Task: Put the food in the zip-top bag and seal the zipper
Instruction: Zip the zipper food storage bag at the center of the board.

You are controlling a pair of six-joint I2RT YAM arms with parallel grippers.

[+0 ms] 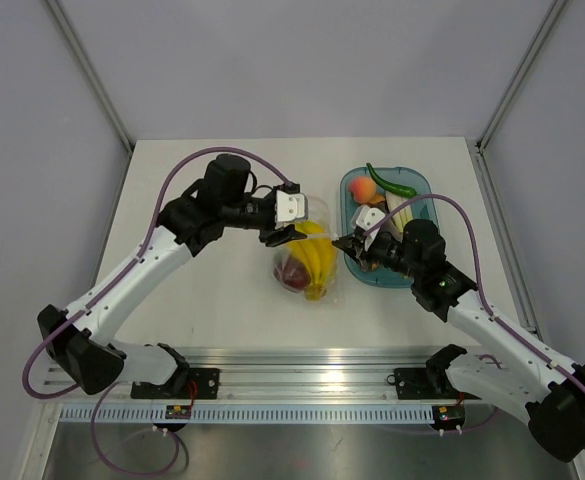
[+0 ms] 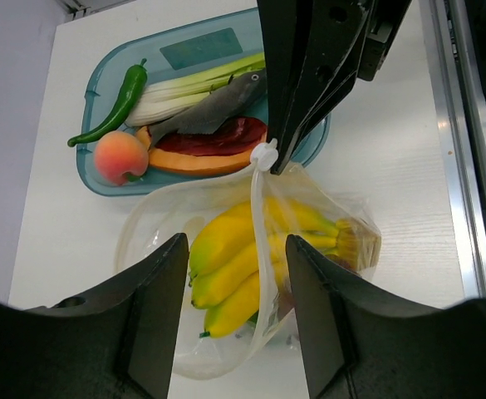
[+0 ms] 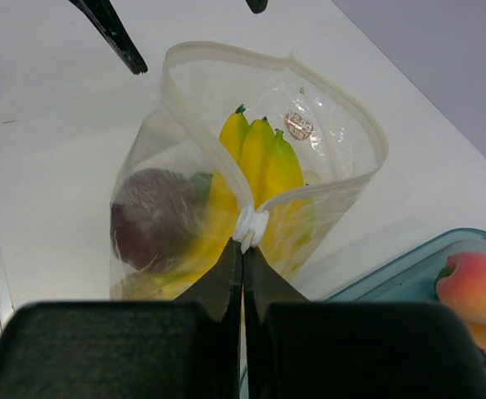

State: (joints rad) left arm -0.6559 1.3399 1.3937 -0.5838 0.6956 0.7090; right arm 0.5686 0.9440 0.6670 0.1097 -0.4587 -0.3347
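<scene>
Clear plastic zip-top bag (image 3: 326,141): middle of the worktop (image 3: 51,141), mouth gaping, banana bunch (image 3: 259,158) and dark red apple (image 3: 155,220) inside.
Right jaws: pinched shut on the white slider (image 3: 250,226).
Zipper (image 3: 226,50): runs from that slider toward the left arm (image 1: 142,265).
Left jaws: parted, empty, above the bag.

Right tool (image 3: 243,253) pinches the zipper (image 3: 226,48) on the zip-top bag (image 3: 326,158)

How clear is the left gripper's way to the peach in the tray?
Probably yes: the left gripper is open and empty, the peach lies uncovered at the tray's edge, and the right gripper, pinching the bag's zipper, stands off to one side.
</scene>
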